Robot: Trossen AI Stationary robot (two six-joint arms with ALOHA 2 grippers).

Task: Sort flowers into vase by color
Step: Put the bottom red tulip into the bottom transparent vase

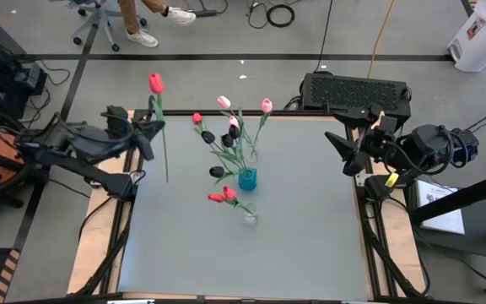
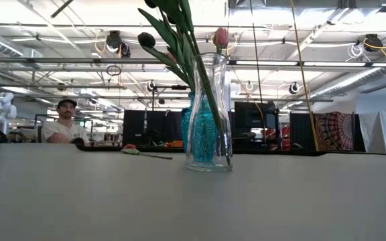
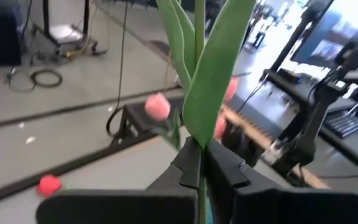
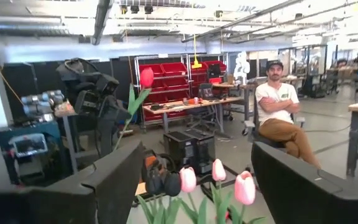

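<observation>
My left gripper [image 1: 153,129] is over the table's far left corner, shut on a red tulip [image 1: 155,82] with a long green stem; the right wrist view shows that tulip's head [image 4: 146,76] above the left arm. A blue vase [image 1: 247,179] at mid-table holds black tulips, and a clear vase behind it holds pink [image 1: 266,105] ones. A clear glass vase [image 2: 210,114] stands just nearer, with red heads [image 1: 221,196] beside it. My right gripper [image 1: 341,143] waits open at the table's right edge, its fingers wide apart [image 4: 194,180]. My left gripper pinches the red tulip's stem [image 3: 201,177] between its two fingers, just below a broad leaf [image 3: 213,93]. The fingers reach in level from the table's left and lie across the stem. The tulip is lifted clear and slants, head toward the far edge, lower end [image 1: 166,177] hanging free.
The grey table top [image 1: 310,245] is bare on its near half and right side. A black keyboard case [image 1: 357,91] sits beyond the far right corner. A person sits in the room behind the table [image 2: 62,127]. The three vases stand close together.
</observation>
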